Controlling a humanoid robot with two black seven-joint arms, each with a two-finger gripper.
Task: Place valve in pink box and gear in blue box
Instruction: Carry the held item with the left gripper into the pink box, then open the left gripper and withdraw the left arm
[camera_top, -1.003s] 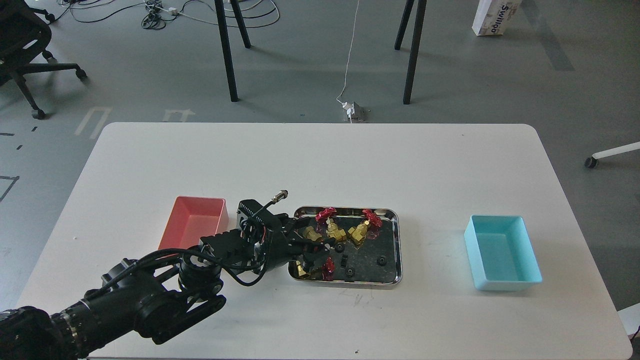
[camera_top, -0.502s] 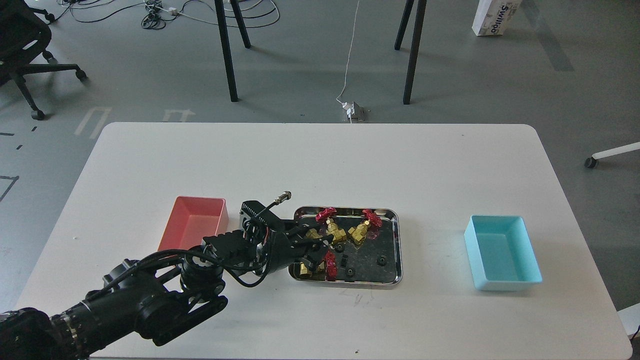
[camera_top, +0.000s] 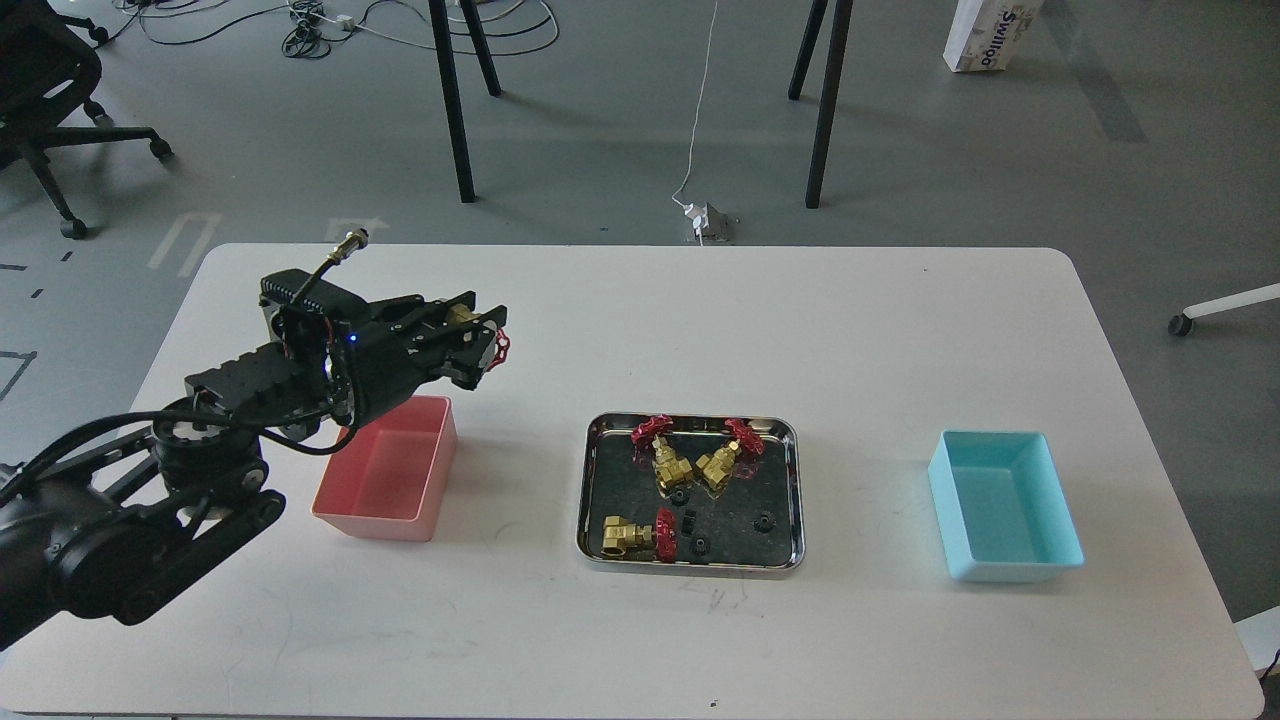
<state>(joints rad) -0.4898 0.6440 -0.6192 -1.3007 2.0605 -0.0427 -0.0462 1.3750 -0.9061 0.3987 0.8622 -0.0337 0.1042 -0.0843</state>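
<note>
Holding a valve (camera_top: 487, 343) between its fingers (camera_top: 462, 352), the left gripper (camera_top: 478, 345) sits raised above the table (camera_top: 640, 300); brass shows at the fingertips and the red handwheel pokes out past them on the right, so the fingers are closed down to the valve's width. Just below and slightly left of the fingers lies the pink box (camera_top: 385, 468), its far left corner hidden by the arm; nothing shows inside it. Well to the right of the fingers and lower, the steel tray (camera_top: 795, 480) carries three more valves: two close together near its far edge (camera_top: 668, 458) (camera_top: 722, 460), one lying on its side at the near left corner (camera_top: 635, 536). Small black gears (camera_top: 764, 522) (camera_top: 701, 545) (camera_top: 680, 495) lie scattered on the tray floor among them. Far right of the fingers, beyond the tray, stands the blue box (camera_top: 1005, 505), with nothing showing inside it. Right arm not in frame.
</note>
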